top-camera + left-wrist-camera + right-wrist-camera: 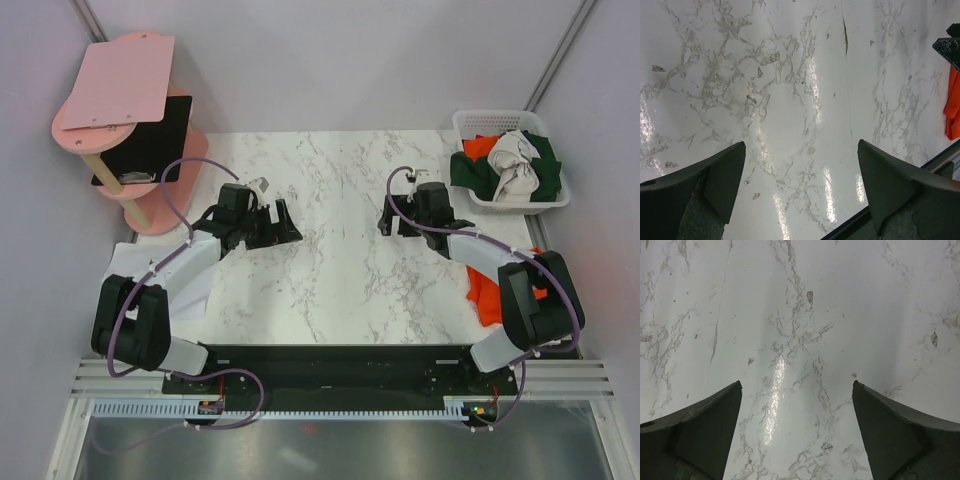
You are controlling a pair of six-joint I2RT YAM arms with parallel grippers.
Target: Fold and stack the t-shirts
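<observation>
On the desk [330, 270]: no folded stack visible.
Basket [478, 118]: t-shirts [505, 165] heaped, unfolded.
Desk's right edge: orange t-shirt [485, 297], partly hidden.
Pincers: left pincer [277, 222], right pincer [398, 215] spread wide, holding nothing.

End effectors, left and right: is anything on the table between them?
No. In the top external view, only bare marble table lies between the left end effector and the right end effector; both are open and empty.

My left arm [190, 262] and right arm [488, 250] wore white shells between bulky black joints, with lilac cables [172, 190] looping along them, while the left gripper [280, 225] and right gripper [392, 215] were black, their fingers [700, 190] dark matte wedges tapering to points.
</observation>
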